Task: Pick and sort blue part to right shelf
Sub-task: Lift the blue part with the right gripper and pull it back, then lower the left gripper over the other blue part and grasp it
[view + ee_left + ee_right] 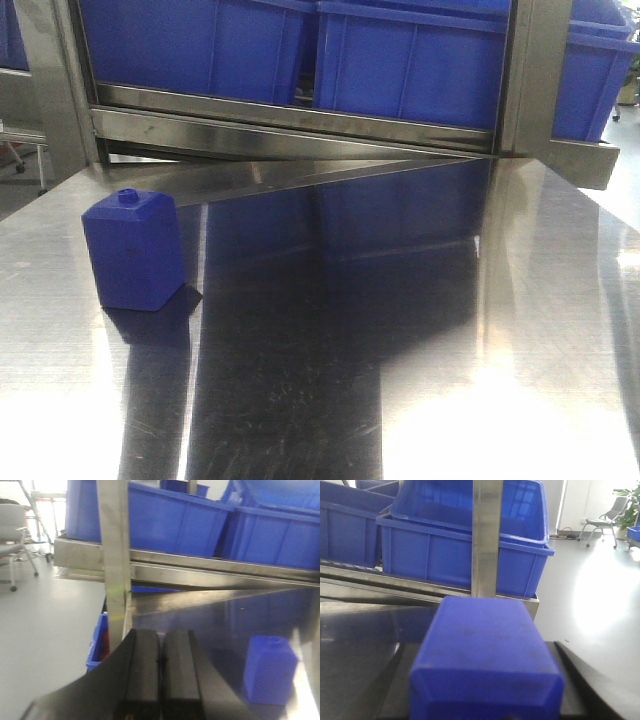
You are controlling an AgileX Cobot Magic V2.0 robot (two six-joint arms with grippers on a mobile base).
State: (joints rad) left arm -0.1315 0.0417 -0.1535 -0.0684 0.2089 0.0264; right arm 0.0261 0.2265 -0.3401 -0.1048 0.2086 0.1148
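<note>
A blue part (pixel 485 665), a boxy plastic block, fills the right wrist view, and my right gripper (pixel 485 652) is shut on it, its dark fingers (pixel 572 680) showing on either side. Behind it the right shelf (pixel 365 582) carries deep blue bins (pixel 445 555) on its steel rail. A second blue part (pixel 133 250) with a small knob on top stands upright on the steel table (pixel 420 330) at the left. It also appears in the left wrist view (pixel 269 669), to the right of my left gripper (pixel 160 655), which is shut on nothing. Neither gripper appears in the front view.
The rack's flat front rail (pixel 300 125) and blue bins (pixel 410 70) cross the far end of the table. Steel uprights (pixel 115 555) (pixel 487 535) stand close ahead of both wrists. A small blue bin (pixel 97 645) sits low beside the table; office chairs (pixel 12 535) (pixel 605 522) stand on the floor.
</note>
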